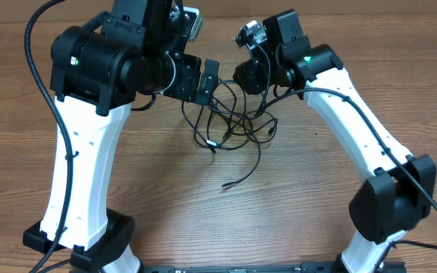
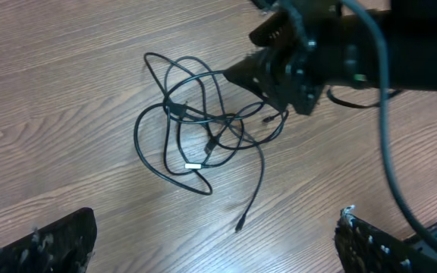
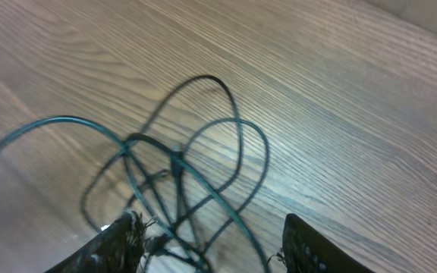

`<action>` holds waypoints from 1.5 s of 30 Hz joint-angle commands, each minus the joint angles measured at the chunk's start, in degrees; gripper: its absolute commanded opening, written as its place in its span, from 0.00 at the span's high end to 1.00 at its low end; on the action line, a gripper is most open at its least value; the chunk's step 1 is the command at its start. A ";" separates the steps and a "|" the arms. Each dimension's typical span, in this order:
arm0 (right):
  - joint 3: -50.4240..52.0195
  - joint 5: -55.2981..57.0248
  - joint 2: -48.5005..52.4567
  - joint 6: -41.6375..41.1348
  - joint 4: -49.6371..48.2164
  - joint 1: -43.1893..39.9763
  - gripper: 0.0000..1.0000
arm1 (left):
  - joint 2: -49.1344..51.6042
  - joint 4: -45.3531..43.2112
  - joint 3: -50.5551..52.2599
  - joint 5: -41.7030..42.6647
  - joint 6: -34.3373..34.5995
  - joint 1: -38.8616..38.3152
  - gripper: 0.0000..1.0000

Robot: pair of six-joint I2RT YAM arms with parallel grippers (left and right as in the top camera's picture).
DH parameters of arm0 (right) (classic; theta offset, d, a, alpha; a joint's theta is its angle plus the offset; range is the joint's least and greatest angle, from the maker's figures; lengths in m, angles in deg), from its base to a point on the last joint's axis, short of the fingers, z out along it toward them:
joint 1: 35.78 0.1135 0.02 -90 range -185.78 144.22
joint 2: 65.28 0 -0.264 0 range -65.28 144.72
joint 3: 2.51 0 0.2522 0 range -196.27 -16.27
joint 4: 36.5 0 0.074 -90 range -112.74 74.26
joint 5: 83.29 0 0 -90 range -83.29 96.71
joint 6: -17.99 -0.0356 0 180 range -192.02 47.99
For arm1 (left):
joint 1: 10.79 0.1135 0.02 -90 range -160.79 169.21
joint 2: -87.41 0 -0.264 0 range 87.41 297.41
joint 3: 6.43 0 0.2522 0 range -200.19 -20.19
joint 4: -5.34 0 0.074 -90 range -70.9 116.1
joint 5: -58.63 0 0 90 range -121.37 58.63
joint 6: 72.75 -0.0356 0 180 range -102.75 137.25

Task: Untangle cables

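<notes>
The wooden surface (image 1: 150, 212) is carrying 1 tangle of cables (image 2: 175, 108), so the loosening step is just starting. Left jaws are hanging fully spread above it, gripping nothing. Right jaws are straddling several strands, half spread, pinching none. The next move calls for closing on 1 strand and drawing it clear.

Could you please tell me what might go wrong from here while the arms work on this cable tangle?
1. Several strands of the cables cross inside the open right tool; closing here could pinch more than one and tighten the knot.
2. The left tool hangs open above, touching nothing, so a pull might drag the whole bundle across the table rather than free a strand.
</notes>
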 commanded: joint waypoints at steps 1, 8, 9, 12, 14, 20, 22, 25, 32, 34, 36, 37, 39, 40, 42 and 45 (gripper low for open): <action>1.44 1.95 4.76 1.66 -0.44 -0.61 0.44 | -0.50 0.09 -0.63 0.92 -0.79 -0.52 0.00; 1.51 1.51 11.13 1.36 2.05 -0.59 0.52 | -0.50 0.09 -0.63 0.92 -0.79 -0.55 0.00; 1.51 1.53 12.09 1.09 2.21 -0.66 0.88 | -0.50 0.09 -0.63 0.92 -0.79 -0.57 0.00; 1.51 1.99 12.66 0.74 1.51 -0.98 0.96 | -0.50 0.09 -0.63 0.92 -0.81 -0.59 0.00; 0.87 4.24 12.13 0.74 1.36 -0.98 0.96 | -0.50 0.09 -0.63 0.92 -0.79 -0.59 0.00; -12.92 11.32 5.38 -3.54 11.85 -0.96 0.96 | -0.50 0.09 -0.63 2.38 -0.79 -0.92 0.00; -17.64 12.74 2.82 -5.14 14.58 -0.96 0.96 | -0.46 0.09 -0.63 2.01 -1.16 -0.92 0.00; -24.68 13.09 -1.79 -5.49 17.75 -0.98 0.96 | -0.44 0.09 -0.17 -0.42 -1.16 -0.90 0.00; -30.58 12.79 -11.17 -5.27 21.64 -0.96 0.96 | -0.33 0.09 2.91 -4.74 -1.20 -0.85 0.01; -30.58 12.37 -13.57 -5.31 21.79 -0.96 0.96 | -0.26 0.09 3.58 -4.74 -1.77 -0.85 0.00; -30.58 12.33 -15.52 -5.46 22.01 -0.96 0.96 | -0.26 0.09 3.93 -4.66 -2.73 -0.87 0.00; -30.58 12.00 -16.44 -5.90 22.25 -0.96 0.96 | -0.26 0.09 4.09 -4.44 -3.02 -0.87 0.00; -30.56 10.08 -18.38 -6.01 23.47 -0.96 0.96 | -0.20 0.09 4.26 -2.05 -6.08 -0.85 0.00; -30.56 8.94 -19.08 -6.03 24.04 -0.96 0.96 | -0.15 0.04 4.28 -0.17 -8.11 -0.85 0.00; -30.56 6.12 -20.87 -6.19 26.40 -0.96 0.96 | -0.02 -0.66 4.35 7.23 -15.30 -0.92 0.00; -30.56 5.70 -22.14 -6.40 30.18 -0.85 0.96 | 0.24 -5.29 5.16 18.53 -28.41 -1.07 0.00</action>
